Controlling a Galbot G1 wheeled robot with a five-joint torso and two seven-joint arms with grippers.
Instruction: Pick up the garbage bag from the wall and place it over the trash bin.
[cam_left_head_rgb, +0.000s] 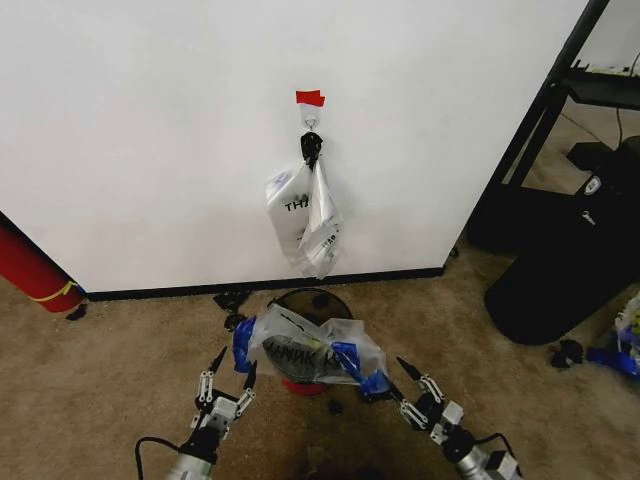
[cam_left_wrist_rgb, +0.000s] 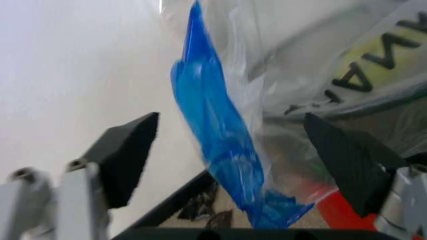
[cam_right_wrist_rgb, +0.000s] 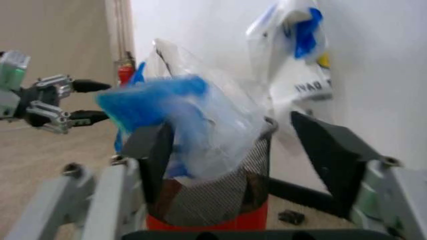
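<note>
Both grippers, left (cam_left_head_rgb: 229, 375) and right (cam_left_head_rgb: 413, 378), gape empty; crinkly blue-patched translucent plastic garbage bag (cam_left_head_rgb: 310, 350) spans between them, draped on black wire-mesh trash bin (cam_left_head_rgb: 312, 300).

The bin (cam_left_head_rgb: 312, 340) stands on the floor (cam_left_head_rgb: 120, 370) before the wall (cam_left_head_rgb: 150, 120). The bag (cam_left_head_rgb: 310, 350) lies over its top. The left hand (cam_left_head_rgb: 228, 372) is just left of it, the right hand (cam_left_head_rgb: 400, 385) just right. Another bag (cam_left_head_rgb: 305, 220) hangs on the wall above.
</note>
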